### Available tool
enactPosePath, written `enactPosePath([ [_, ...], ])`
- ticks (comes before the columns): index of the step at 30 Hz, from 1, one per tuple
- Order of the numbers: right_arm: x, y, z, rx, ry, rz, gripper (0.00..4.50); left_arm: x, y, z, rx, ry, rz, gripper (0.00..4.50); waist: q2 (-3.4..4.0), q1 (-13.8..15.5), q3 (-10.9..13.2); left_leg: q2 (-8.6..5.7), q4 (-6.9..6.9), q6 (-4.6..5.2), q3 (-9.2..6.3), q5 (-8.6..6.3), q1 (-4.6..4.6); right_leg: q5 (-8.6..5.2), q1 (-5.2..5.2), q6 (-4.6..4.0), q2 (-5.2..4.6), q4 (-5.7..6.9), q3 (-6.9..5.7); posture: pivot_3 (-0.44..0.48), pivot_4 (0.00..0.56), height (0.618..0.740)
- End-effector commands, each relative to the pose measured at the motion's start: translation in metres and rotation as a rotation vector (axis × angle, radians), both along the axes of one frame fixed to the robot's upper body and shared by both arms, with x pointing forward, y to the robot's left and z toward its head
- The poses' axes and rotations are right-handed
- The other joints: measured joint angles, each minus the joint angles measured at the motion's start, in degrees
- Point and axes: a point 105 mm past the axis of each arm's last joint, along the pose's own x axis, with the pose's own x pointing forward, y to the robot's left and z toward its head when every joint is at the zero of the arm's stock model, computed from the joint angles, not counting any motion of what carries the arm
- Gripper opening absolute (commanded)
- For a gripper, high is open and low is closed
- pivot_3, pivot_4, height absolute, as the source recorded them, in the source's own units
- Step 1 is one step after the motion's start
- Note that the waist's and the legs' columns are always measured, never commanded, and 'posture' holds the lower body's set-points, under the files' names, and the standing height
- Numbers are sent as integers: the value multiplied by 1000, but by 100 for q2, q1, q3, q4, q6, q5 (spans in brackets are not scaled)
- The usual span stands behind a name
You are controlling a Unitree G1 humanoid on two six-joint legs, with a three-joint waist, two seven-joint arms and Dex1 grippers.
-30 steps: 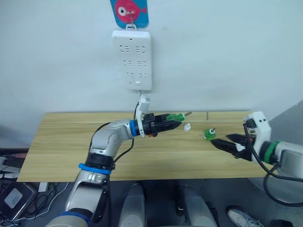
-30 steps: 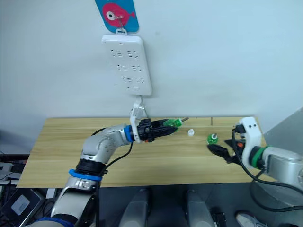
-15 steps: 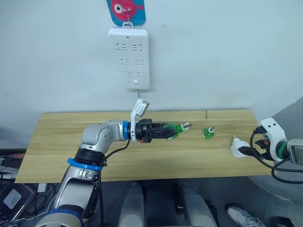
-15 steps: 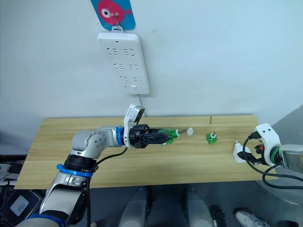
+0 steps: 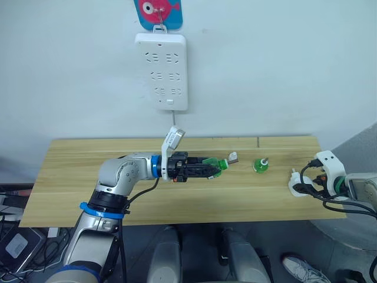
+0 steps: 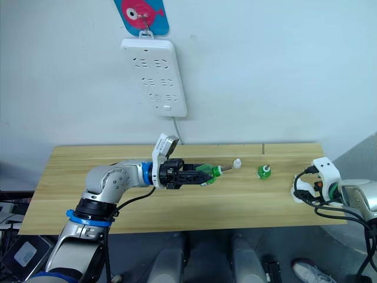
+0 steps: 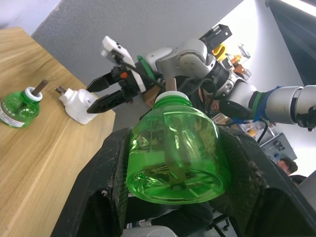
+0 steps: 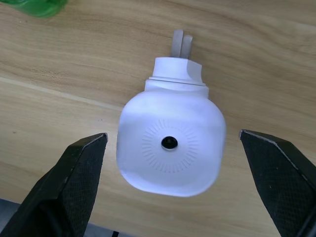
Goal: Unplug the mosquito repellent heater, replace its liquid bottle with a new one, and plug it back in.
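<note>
Over the wooden surface my left claw is clamped on a green bottle; right claw spread wide around the heater, capless bottle nearby.

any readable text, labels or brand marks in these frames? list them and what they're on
None can be read.
Bottle on the table: has a label band, its print too small to read.
Fish sign above the power strip: a picture, no words.
Heater: plain white, no marking.
Bottle in the left gripper: no label showing.
</note>
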Motion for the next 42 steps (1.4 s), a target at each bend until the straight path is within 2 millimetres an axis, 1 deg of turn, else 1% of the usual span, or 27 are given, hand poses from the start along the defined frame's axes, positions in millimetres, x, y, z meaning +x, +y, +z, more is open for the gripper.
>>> enactPosePath([
  [1, 3, -7, -1, -16, -1, -9, 4481, -7, 1, 10, -25, -31, -24, 2260, -2, 0, 2, 0, -1, 0, 0, 0, 0, 0, 0, 0, 0, 0, 1, 267, 356, 740],
  [3, 4, -9, -4, -24, 4, 2, 4481, -8, 1, 10, -25, -28, -29, 2260, -3, 3, 4, 0, -1, 0, 0, 0, 0, 0, 0, 0, 0, 0, 0, 266, 356, 740],
  [7, 4, -6, -10, -19, 12, 67, 4481, -9, 0, 7, -11, -41, -38, 2260, -2, 9, 5, 0, -1, 0, 1, 0, 0, -1, 0, 1, 0, -1, 1, 266, 351, 740],
  [9, 7, -4, -10, -9, -2, 85, 4123, -11, -3, 6, -16, -37, -45, 2260, -3, 7, 5, -1, -1, 0, 3, 0, 0, -1, 0, 1, 0, -1, 2, 265, 350, 740],
  [10, 8, -2, -9, -6, -12, 97, 3873, -12, -4, 6, -21, -33, -50, 2260, -3, 2, 5, 0, -1, 0, 3, 0, 0, -1, 0, 1, 0, -1, 3, 265, 350, 740],
  [12, 9, 1, -8, 1, -19, 120, 3194, -15, -7, 7, -29, -27, -62, 2260, -5, -2, 6, 0, -1, 0, 4, 0, 1, -1, 0, 1, 0, 0, 3, 258, 345, 740],
  [13, 6, 2, -7, -4, -19, 144, 2973, -17, -7, 6, -29, -24, -69, 2260, -9, -2, 9, 1, 0, 0, 4, 0, 3, -1, 1, 1, 0, 0, 3, 258, 345, 740],
  [16, -1, 2, -5, -8, -13, 182, 2968, -20, -8, 4, -25, -18, -82, 2260, -8, 5, 9, 0, -2, 0, 1, 0, 2, -1, 0, 2, 0, 0, 1, 253, 342, 740],
  [19, -9, -1, 8, 4, -24, 188, 2968, -21, -8, 3, -27, -19, -90, 2260, -3, 27, 12, -1, -3, -1, 1, 0, -1, -2, -1, 4, -1, -1, 1, 249, 337, 740],
  [21, -14, 0, 20, 36, -36, 192, 2968, -25, -7, 2, -33, -12, -105, 2260, -3, 46, 13, -4, -2, -1, 4, 0, -3, -2, -1, 4, -6, -2, 3, 233, 338, 740],
  [22, -23, 9, 37, 134, -28, 224, 2968, -29, -6, 1, -38, -6, -123, 2260, 1, 56, 15, -5, -2, -1, 6, 0, -2, -2, -2, 5, -7, -2, 5, 233, 338, 740],
  [24, -40, 25, 60, 273, 0, 293, 2968, -34, -5, -1, -50, 4, -147, 2260, 12, 51, 21, -6, -3, -1, 14, -1, -2, -3, -3, 6, -8, -2, 11, 221, 337, 740],
  [26, -64, 47, 109, 605, 57, 280, 2968, -39, -8, 1, -76, 13, -181, 2260, 11, 40, 28, -2, -6, -1, 13, -1, 0, -3, -3, 6, -7, -3, 9, 204, 336, 740],
  [28, -86, 64, 147, 814, 113, 342, 2968, -39, -11, 3, -96, 15, -200, 2260, 13, 43, 32, 3, -4, -1, 10, -1, 0, -3, -3, 5, -2, 1, 7, 190, 334, 740],
  [29, -89, 68, 159, 872, 116, 369, 2968, -38, -12, 3, -101, 13, -202, 2260, 12, 46, 32, 2, -3, -1, 9, -1, 1, -3, -2, 5, -2, 2, 6, 186, 335, 740],
  [31, -91, 76, 176, 949, 101, 413, 2968, -36, -16, 4, -115, 16, -208, 2260, -6, 52, 42, 1, -3, 0, 6, -1, 4, -3, 6, 5, -3, -4, 4, 171, 333, 740],
  [32, -92, 82, 181, 972, 95, 440, 2968, -36, -19, 5, -127, 17, -216, 2260, -19, 51, 45, 1, -2, 0, 7, -1, 4, -3, 6, 5, -3, -6, 5, 171, 333, 740],
  [33, -93, 90, 183, 989, 86, 458, 2968, -36, -23, 7, -144, 19, -223, 2260, -23, 51, 49, 0, -1, 0, 7, -1, 3, -3, 8, 5, -4, -10, 6, 157, 329, 740],
  [35, -91, 102, 185, 1028, 60, 461, 2968, -35, -29, 13, -179, 34, -233, 2260, -30, 48, 53, -9, -1, 1, 12, -2, -7, -3, 3, 7, -11, -15, 11, 157, 329, 740],
  [38, -86, 115, 181, 1022, 0, 477, 2968, -37, -37, 16, -200, 37, -261, 2260, -32, 44, 55, -13, -2, 3, 13, -3, -23, -1, -3, 16, -13, -33, 11, 144, 326, 740],
  [42, -80, 125, 176, 1003, -61, 479, 2968, -38, -42, 18, -208, 34, -276, 2260, -33, 27, 56, -13, -3, 3, 10, -3, -25, -2, -5, 24, -14, -35, 7, 132, 327, 740],
])
